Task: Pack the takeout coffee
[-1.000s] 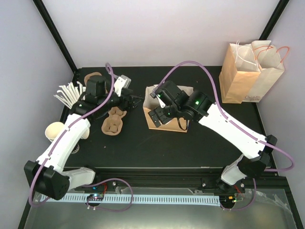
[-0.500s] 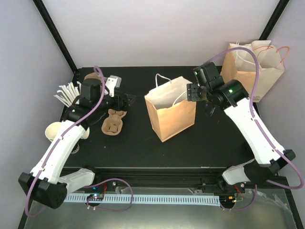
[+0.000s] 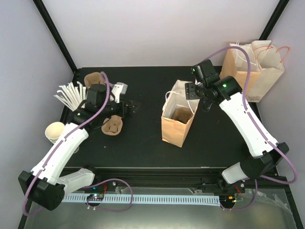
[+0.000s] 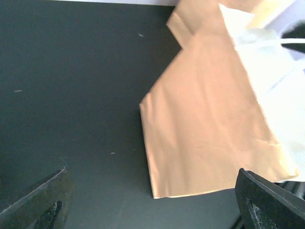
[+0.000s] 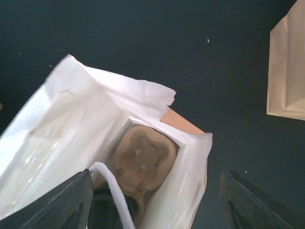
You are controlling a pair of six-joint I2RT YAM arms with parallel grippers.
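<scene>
Since the earlier frame, bag (image 3: 174, 129) has swung and slid toward 3 o'clock, mouth open, carrier (image 5: 143, 160) inside. My right claw (image 3: 189, 92), released, hovers at its 1 o'clock rim; left claw (image 3: 129, 107) likewise released. No coffee visible; perhaps already bagged.

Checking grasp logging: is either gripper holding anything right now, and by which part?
Nothing is held. Left gripper open, empty, facing the paper bag. Right gripper open over the bag's mouth; the white handle loop lies between its fingers, not clamped.
</scene>
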